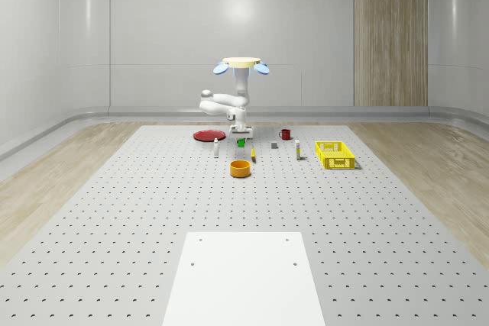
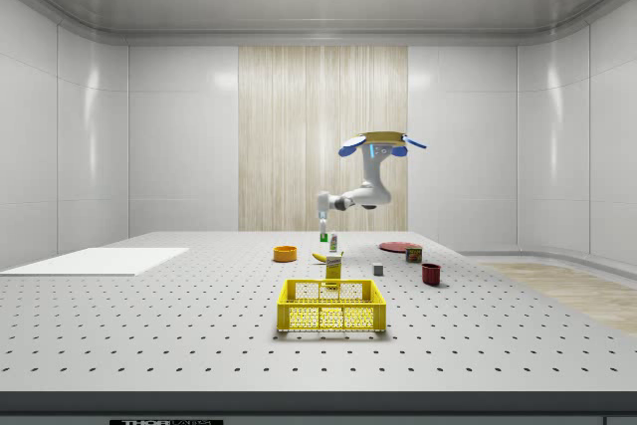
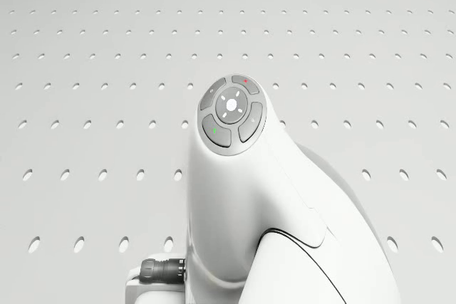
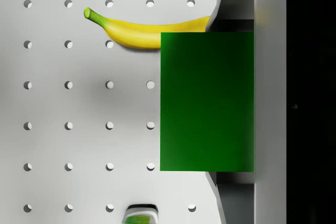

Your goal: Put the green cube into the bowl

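While the drone [image 1: 241,64] hovers above the bench [image 1: 114,211] at upper centre of the whole-scene view, its arm holds the green cube [image 1: 241,143] in the gripper, just behind the orange bowl [image 1: 241,168]. In the side view, the cube [image 2: 322,237] hangs clear of the bench, right of the bowl [image 2: 285,254]. In the wrist view, the jaws look clamped on the cube [image 4: 207,101], probably to carry it; a banana [image 4: 142,31] lies beyond.

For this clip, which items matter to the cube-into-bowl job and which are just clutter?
Belongs to the job:
- small green cube, held in the gripper above the table, drone hovering above
- round orange bowl

Lying about:
- yellow banana
- yellow plastic crate
- flat red plate
- dark red mug
- small grey block
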